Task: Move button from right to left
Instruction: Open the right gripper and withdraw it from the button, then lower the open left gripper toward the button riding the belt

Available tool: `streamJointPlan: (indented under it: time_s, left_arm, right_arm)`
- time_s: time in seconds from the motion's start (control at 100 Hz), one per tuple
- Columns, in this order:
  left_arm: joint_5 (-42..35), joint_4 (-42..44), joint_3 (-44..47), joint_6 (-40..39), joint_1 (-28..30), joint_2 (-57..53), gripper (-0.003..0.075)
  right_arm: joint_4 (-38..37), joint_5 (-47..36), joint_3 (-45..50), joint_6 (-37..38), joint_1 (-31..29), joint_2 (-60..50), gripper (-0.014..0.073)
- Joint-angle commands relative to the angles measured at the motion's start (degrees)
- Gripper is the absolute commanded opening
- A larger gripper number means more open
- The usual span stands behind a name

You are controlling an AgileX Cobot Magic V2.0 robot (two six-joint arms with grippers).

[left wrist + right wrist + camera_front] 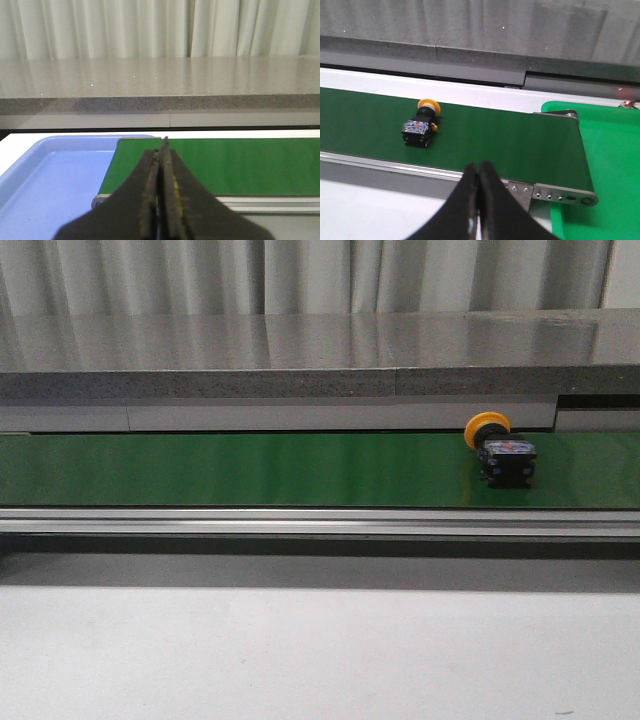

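The button [500, 450], a yellow-orange round head on a black boxy body, lies on its side on the green conveyor belt [250, 470] toward the right. It also shows in the right wrist view [421, 127], on the belt, apart from my right gripper [479, 167], which is shut and empty over the belt's near rail. My left gripper [162, 150] is shut and empty near the belt's left end [225, 165]. Neither gripper shows in the front view.
A blue tray [45, 185] sits off the belt's left end. A green tray [610, 165] sits off the belt's right end. A metal rail [320, 522] runs along the belt's near side. A grey stone counter [320, 355] stands behind the belt.
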Motion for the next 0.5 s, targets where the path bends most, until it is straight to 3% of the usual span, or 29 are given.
streamJointPlan:
  time_s: [0.0,0.27,0.49]
  left_arm:
    - [-5.5,0.1,2.2,0.0,0.1,-1.9,-0.002]
    - [-0.7,0.1,-5.8,0.0,0.1,-1.2,-0.002]
    - [13.1,-1.4,-17.6,0.0,0.1,5.7,-0.002]
  right_arm:
    - [0.2,-4.5,-0.4,-0.5,0.0,-1.8,-0.0066]
    - [0.2,-3.1,0.1,-0.5,0.0,-3.3,-0.0067]
    - [0.2,-3.0,0.1,-0.5,0.0,-3.3,-0.0067]
